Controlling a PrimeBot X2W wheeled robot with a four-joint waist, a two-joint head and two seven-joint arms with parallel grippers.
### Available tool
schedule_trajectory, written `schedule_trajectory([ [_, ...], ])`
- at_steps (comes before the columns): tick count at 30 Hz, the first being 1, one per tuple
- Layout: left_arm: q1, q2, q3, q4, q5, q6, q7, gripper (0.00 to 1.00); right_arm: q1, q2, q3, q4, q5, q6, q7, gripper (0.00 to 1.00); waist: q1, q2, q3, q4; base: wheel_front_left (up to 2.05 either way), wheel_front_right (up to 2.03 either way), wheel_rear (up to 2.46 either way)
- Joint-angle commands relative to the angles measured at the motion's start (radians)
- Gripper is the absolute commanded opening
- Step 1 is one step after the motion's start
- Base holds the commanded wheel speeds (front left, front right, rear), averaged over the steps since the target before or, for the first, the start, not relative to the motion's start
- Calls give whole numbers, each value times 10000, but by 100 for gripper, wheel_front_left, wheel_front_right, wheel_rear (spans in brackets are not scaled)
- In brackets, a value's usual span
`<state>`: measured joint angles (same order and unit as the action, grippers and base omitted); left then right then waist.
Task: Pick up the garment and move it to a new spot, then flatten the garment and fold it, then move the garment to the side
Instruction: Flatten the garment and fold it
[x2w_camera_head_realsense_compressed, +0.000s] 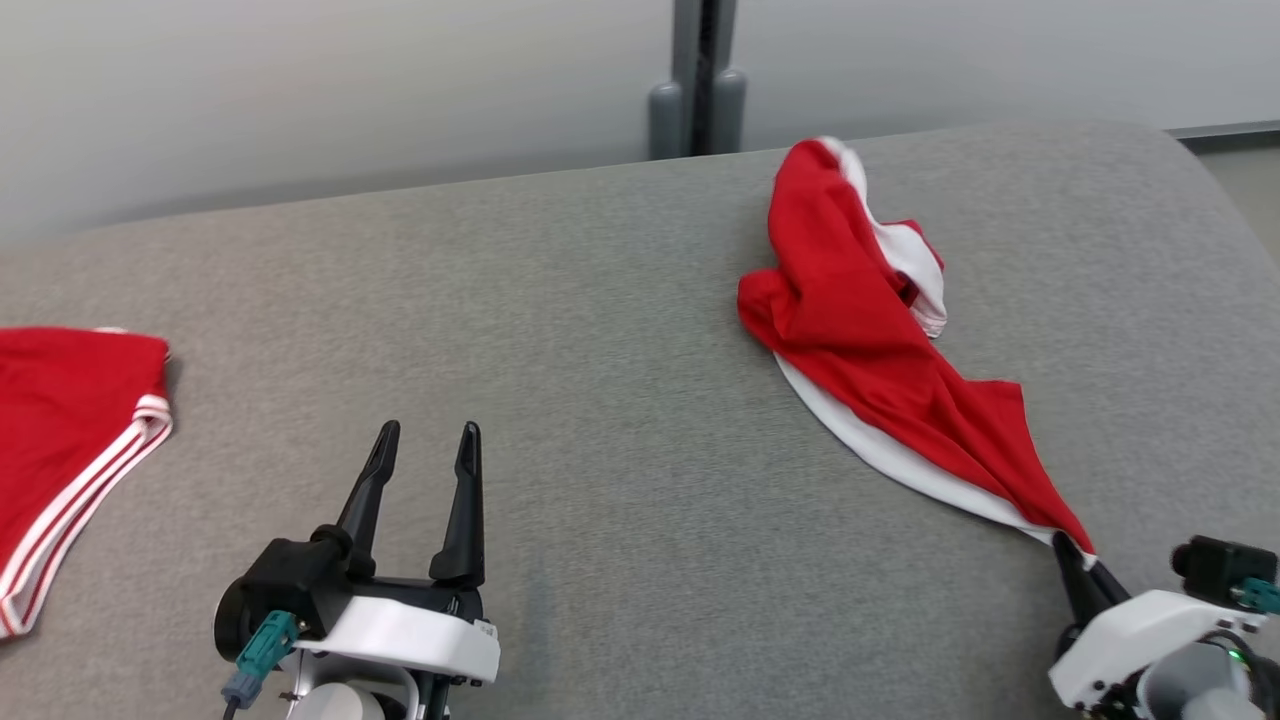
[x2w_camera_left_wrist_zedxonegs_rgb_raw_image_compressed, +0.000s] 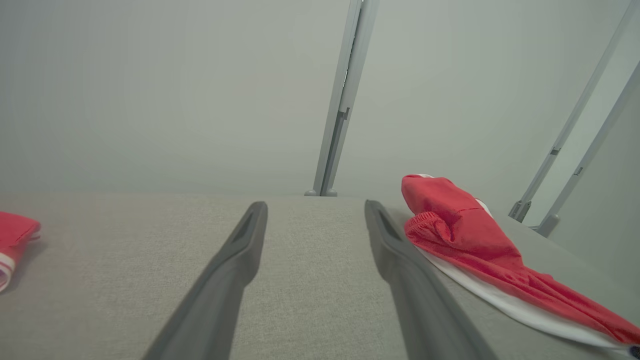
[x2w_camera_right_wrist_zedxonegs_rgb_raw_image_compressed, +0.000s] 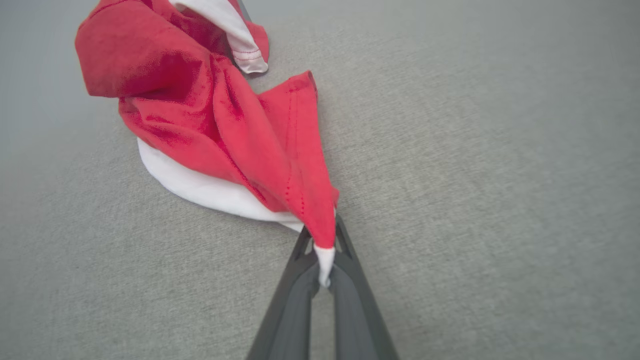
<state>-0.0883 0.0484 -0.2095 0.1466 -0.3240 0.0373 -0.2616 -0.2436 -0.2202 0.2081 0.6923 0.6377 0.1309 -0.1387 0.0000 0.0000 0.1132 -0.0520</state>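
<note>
**Crumpled red-and-white cloth garment (x2w_camera_head_realsense_compressed: 860, 330) heaped at right**

There it is, bunched on the right side of the grey fabric table (x2w_camera_head_realsense_compressed: 600, 350). The far end humps up near the back edge, and a white layer peeks out underneath. The near corner is drawn out to a taut point, pinched in the right tool (x2w_camera_head_realsense_compressed: 1075, 555).

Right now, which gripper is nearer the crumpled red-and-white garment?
Right. The right gripper has its fingers shut on the near corner of the crumpled garment; the left gripper stands open, well off to its left, apart from it.
</note>
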Motion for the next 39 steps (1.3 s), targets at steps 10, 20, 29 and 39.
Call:
schedule_trajectory([
  [10, -206, 41, -198, 72, -69, 0, -41, 100, 478, -266, -1097, -515, -875, -1, 460, 100, 0, 0, -120, -781, 0, 0, 0],
  [20, -524, 38, -435, 125, 28, -52, -41, 100, 380, 28, -465, -2761, -1674, -3, -314, 100, 0, 0, 165, -813, 0, 0, 0],
  [29, -1150, 39, -849, 404, 93, -186, -41, 100, 185, 212, -307, -4074, -2051, -1, -920, 100, 0, 0, 630, -1022, 0, 0, 0],
  [39, -2142, 42, -1283, 1151, 291, -484, -41, 100, 199, 563, -582, -4688, -2368, -1, -1196, 100, 0, 0, 1333, -1782, 0, 0, 0],
])
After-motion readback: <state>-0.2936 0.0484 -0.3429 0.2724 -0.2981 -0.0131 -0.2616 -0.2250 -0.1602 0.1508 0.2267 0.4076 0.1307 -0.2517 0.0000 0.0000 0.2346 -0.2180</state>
